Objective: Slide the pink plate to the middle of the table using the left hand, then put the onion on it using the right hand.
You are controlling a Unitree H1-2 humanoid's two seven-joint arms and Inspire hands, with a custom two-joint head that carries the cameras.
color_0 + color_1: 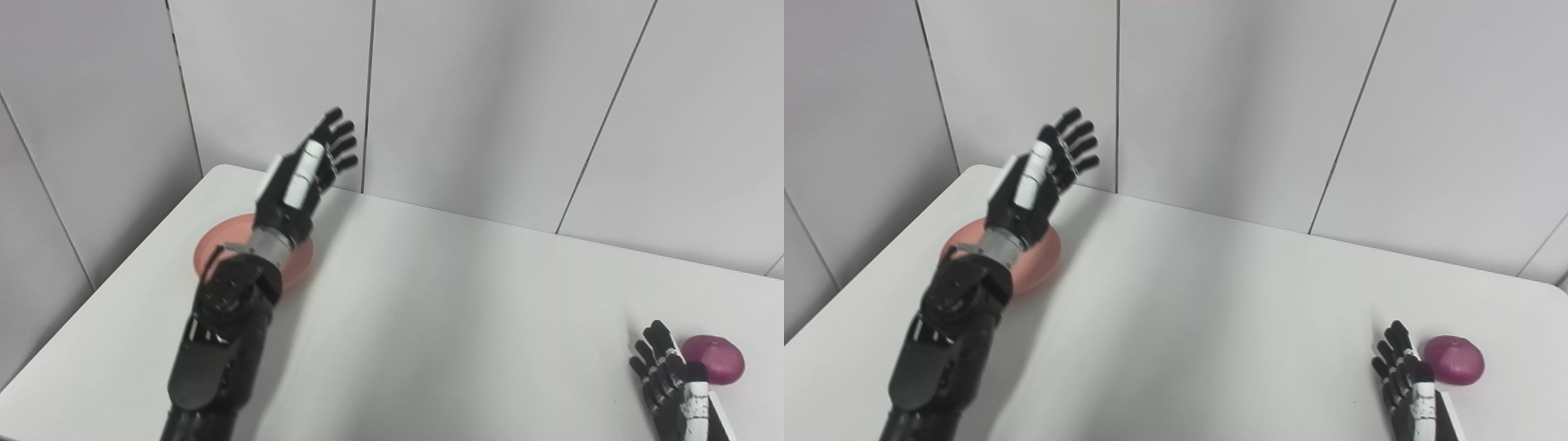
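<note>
The pink plate [215, 245] lies near the table's left edge, partly hidden under my left forearm and wrist. My left hand [309, 168] is raised above and beyond the plate, fingers spread and open, holding nothing. The purple onion [714, 359] rests on the table at the near right. My right hand [667, 376] sits just left of the onion, close to it, fingers apart and open; whether it touches the onion cannot be told.
The white table [441, 294] is bounded by grey panelled walls [490, 92] close behind it and on the left. Its left edge runs diagonally just beside the plate.
</note>
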